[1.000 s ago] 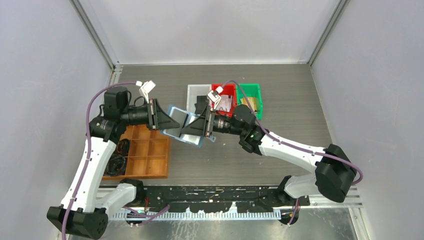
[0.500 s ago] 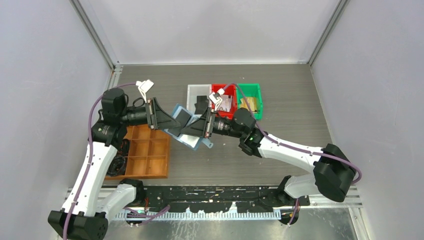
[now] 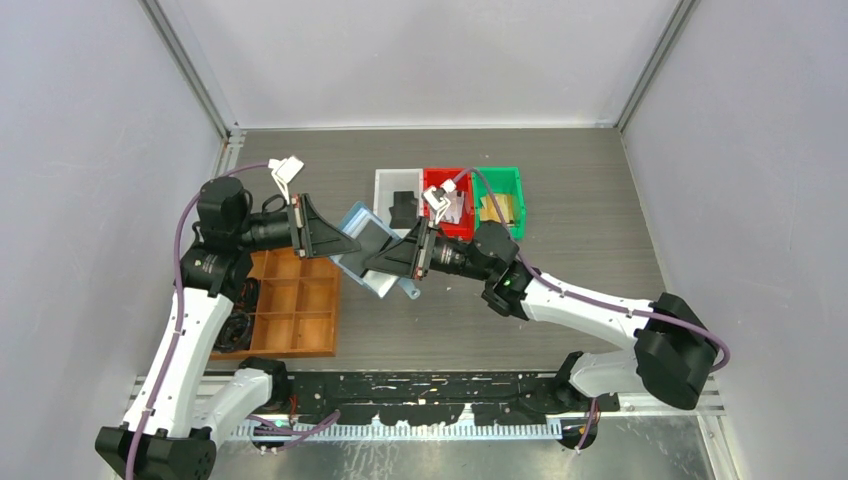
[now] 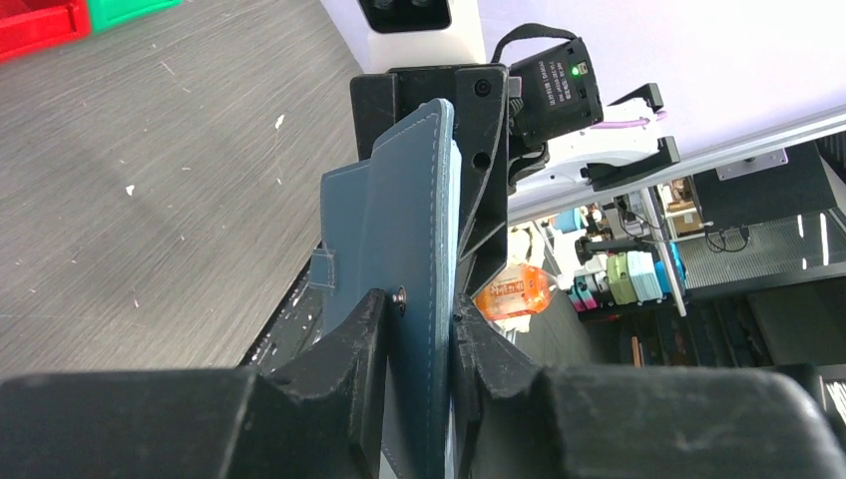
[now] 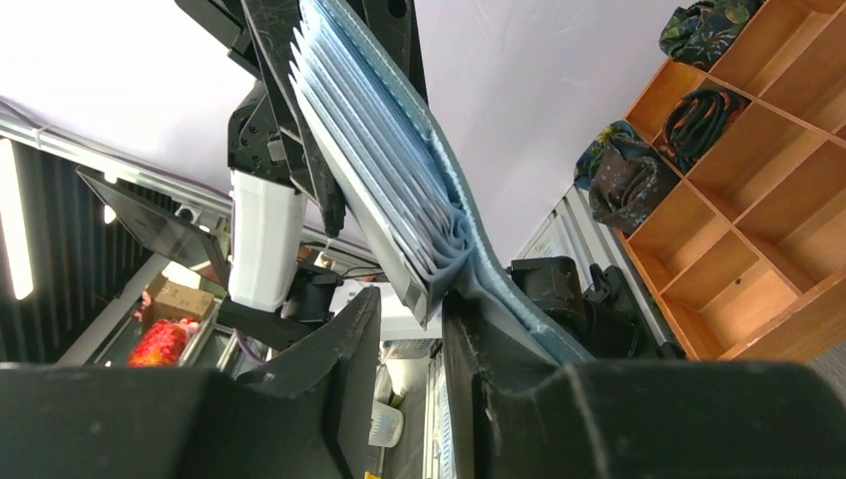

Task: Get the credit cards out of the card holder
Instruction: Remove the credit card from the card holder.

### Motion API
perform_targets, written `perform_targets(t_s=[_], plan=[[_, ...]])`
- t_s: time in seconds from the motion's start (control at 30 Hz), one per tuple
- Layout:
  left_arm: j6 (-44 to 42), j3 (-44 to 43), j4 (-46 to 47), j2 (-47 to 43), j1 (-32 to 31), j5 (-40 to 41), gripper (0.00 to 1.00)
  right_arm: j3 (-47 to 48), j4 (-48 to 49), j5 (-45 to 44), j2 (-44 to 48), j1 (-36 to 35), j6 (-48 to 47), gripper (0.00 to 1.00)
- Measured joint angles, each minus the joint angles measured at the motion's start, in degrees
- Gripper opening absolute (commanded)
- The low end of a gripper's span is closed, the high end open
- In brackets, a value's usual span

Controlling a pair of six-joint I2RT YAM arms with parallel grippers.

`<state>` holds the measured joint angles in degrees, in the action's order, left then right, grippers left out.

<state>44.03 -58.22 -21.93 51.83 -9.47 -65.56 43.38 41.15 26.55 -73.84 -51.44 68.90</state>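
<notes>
We hold the holder (image 3: 384, 284) in the air above the table (image 3: 580, 210), between both arms and near the bins (image 3: 519, 200). Our left end effector (image 4: 419, 304) is pinching its dark teal cover beside a small stud (image 4: 399, 295). Our right end effector (image 5: 409, 299) is part open at the pale blue fan of inner pockets (image 5: 384, 190). We cannot make out any cards in those pockets.

Teal-blue card holder (image 4: 399, 230), paler blue inside
</notes>
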Motion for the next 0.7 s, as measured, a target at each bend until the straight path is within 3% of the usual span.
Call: perform_targets(t_s=[0.23,0.5,0.7], plan=[[0.7,0.0,0.0,-0.1,0.0,0.0,0.06,-1.5,1.4,-2.3,1.2,-0.2,0.1,0.36],[2.5,-0.1,0.2,-0.9,0.0,0.1,0.05,-4.3,9.9,-4.8,0.5,-0.2,1.8,0.13],[4.5,-0.5,0.3,-1.1,0.8,-0.1,0.01,-5.2,14.6,-4.6,0.3,-0.2,2.4,0.08]])
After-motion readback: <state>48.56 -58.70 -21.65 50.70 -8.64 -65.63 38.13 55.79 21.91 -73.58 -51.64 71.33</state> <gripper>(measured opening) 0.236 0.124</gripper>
